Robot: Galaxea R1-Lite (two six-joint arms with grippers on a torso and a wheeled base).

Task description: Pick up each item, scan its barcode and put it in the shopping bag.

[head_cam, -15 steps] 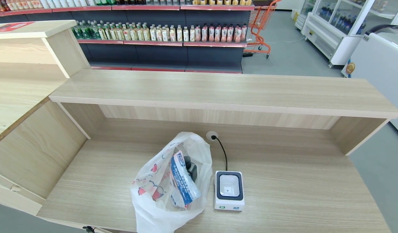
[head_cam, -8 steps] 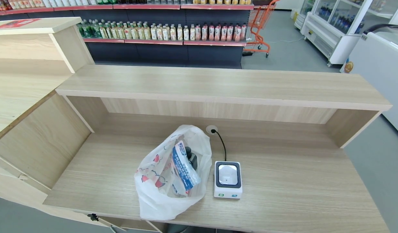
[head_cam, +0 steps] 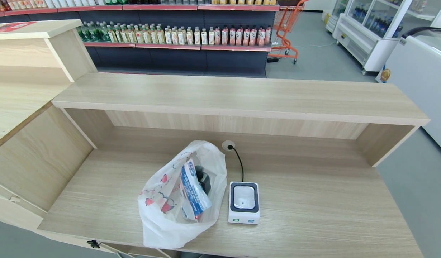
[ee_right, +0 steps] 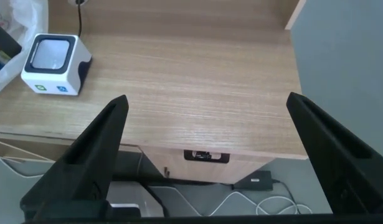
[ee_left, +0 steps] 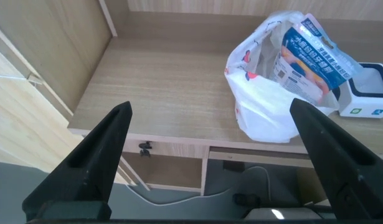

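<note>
The left pincer (ee_left: 211, 107) hangs off the near edge of the worktop (head_cam: 313, 208), toward its left end. Its two dark fingers (ee_left: 94, 168) are spread wide with nothing between them. From the left wrist view it looks across bare wood toward the bag (ee_left: 260, 106).

The bag (head_cam: 163, 215) is white thin plastic with red print. It sits left of centre on the worktop, near the front edge, mouth open upward. A blue-and-white packet (head_cam: 193, 191) stands tilted inside it, its upper end poking out of the mouth. A dark item (head_cam: 203, 179) lies behind the packet, also inside the bag; what it is cannot be told.

Just beside the bag on its right stands the scanner (head_cam: 243, 202), a white box with a dark-framed window facing up. The bag's side is close to it, possibly touching. A black cable (head_cam: 238, 161) runs from the scanner's back to a round hole in the worktop.

The right pincer (ee_right: 207, 98) hangs off the near edge toward the right end, fingers (ee_right: 85, 168) wide apart and empty, with the scanner (ee_right: 51, 62) well off to one side.

A raised ledge (head_cam: 242, 95) spans the back of the worktop. Beyond it are shelves of bottles (head_cam: 170, 36), an orange cart (head_cam: 288, 32) and freezers (head_cam: 371, 28).
</note>
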